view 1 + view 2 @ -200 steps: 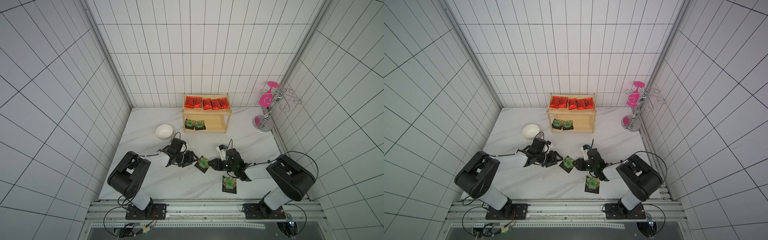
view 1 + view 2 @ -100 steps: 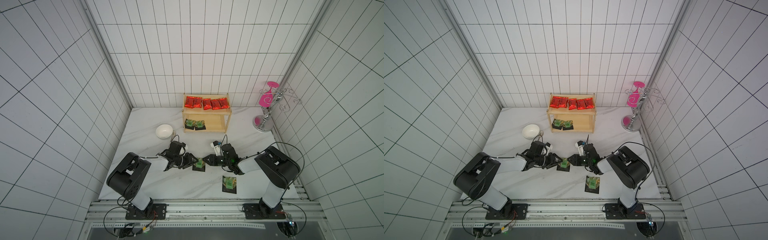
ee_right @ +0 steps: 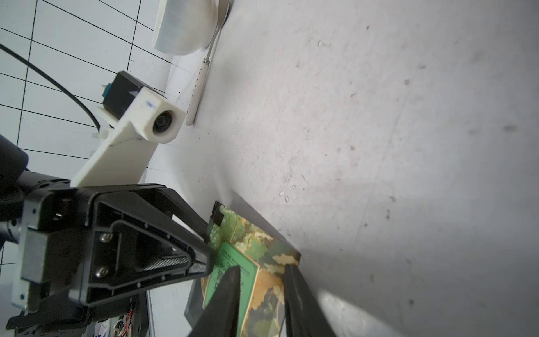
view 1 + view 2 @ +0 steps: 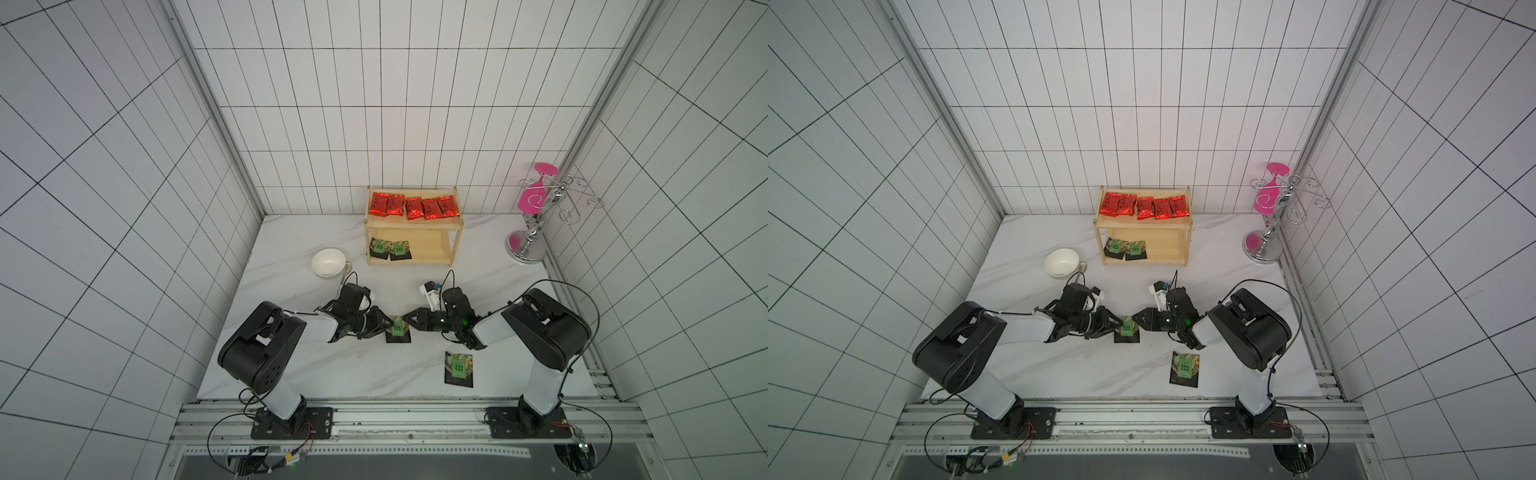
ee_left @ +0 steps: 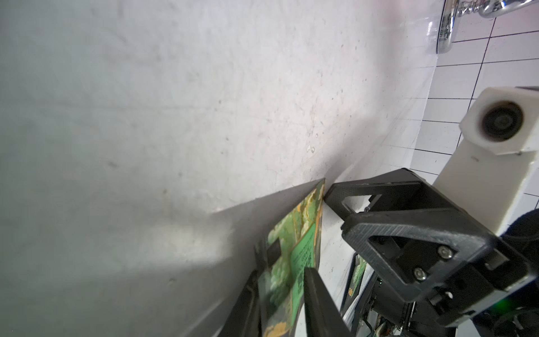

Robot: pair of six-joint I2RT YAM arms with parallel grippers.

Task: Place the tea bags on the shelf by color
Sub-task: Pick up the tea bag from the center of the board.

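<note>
A dark square tea bag (image 4: 398, 328) (image 4: 1128, 328) with a green label stands on edge just above the table's middle, between both arms. My right gripper (image 4: 409, 323) (image 3: 261, 268) is shut on one side of it. My left gripper (image 4: 388, 326) (image 5: 283, 271) is shut on the opposite side, one finger on each face. A second green tea bag (image 4: 459, 369) lies flat near the front. The wooden shelf (image 4: 455, 226) stands at the back, with several red tea bags (image 4: 413, 207) on its top tier and two green ones (image 4: 390, 249) on the lower tier.
A white bowl (image 4: 328, 262) with a spoon (image 3: 198, 87) beside it sits left of the shelf. A chrome wire stand (image 4: 536, 232) holding a pink glass (image 4: 534, 199) stands in the back right corner. Tiled walls enclose the table.
My right gripper carried the green tea bag leftward to meet the left gripper. The left gripper's jaws, open before, have closed onto the bag.
</note>
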